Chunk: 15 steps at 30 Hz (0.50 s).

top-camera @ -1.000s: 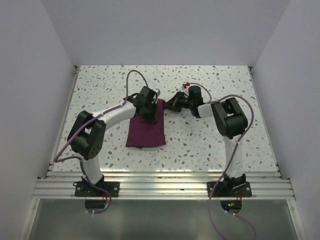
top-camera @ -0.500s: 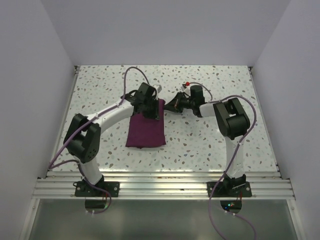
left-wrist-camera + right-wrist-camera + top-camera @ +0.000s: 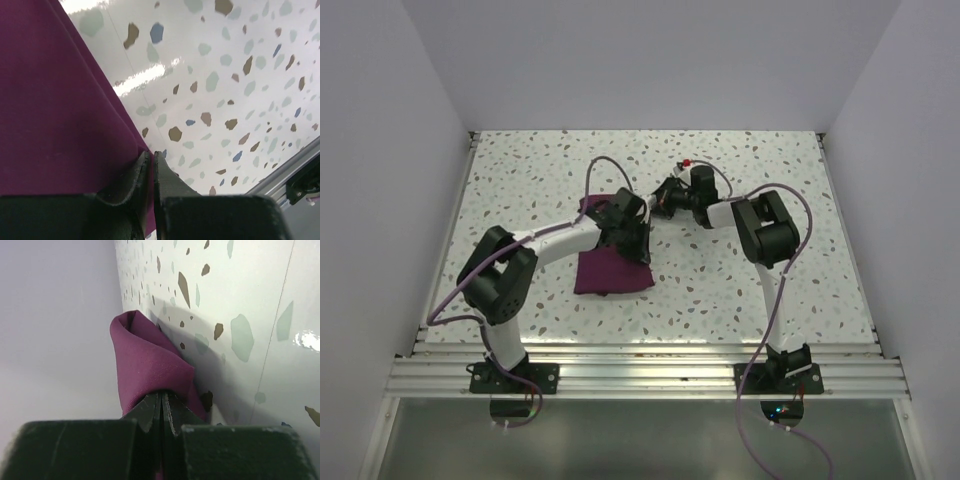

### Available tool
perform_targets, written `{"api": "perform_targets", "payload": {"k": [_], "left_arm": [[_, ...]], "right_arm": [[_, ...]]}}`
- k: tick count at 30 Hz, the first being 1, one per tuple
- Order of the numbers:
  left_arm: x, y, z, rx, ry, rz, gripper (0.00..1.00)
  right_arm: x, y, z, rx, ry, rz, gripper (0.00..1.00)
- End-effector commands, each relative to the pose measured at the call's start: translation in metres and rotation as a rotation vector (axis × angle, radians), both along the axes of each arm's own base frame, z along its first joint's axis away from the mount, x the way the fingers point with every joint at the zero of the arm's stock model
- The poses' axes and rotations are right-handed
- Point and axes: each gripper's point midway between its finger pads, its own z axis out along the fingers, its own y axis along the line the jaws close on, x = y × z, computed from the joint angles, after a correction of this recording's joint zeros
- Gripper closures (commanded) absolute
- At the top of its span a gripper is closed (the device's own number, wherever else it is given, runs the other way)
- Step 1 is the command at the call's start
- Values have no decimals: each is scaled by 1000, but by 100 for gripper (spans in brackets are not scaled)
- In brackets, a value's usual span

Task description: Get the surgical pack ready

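Note:
The surgical pack shows only as a folded plum-purple cloth (image 3: pixel 607 271) lying mid-table; its contents are hidden. My left gripper (image 3: pixel 638 238) sits at the cloth's right edge. In the left wrist view the jaws of the left gripper (image 3: pixel 151 153) stand a thin slit apart, with the edge of the cloth (image 3: pixel 55 100) running into the slit. My right gripper (image 3: pixel 658 200) is at the cloth's far right corner. In the right wrist view the right gripper (image 3: pixel 163 394) is shut on a bunched fold of the cloth (image 3: pixel 145 357), lifted off the table.
The speckled table (image 3: pixel 750 270) is boxed in by pale walls on the left, right and back. An aluminium rail (image 3: pixel 640 375) runs along the near edge by the arm bases. Purple cables (image 3: pixel 600 165) loop above both wrists.
My left gripper has moved a little right and nearer to me along the cloth's right edge. The right gripper has shifted a little left and farther back, still holding the cloth corner.

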Motion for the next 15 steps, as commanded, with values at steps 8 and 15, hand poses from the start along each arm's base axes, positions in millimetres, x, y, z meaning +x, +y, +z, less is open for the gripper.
{"api": "perform_targets", "payload": {"k": [8, 15], "left_arm": [[-29, 21, -22, 30, 35, -5, 89], [-37, 36, -32, 93, 36, -16, 89]], "right_arm": [[-12, -23, 27, -155, -67, 39, 100], [-33, -32, 62, -211, -133, 82, 100]]}}
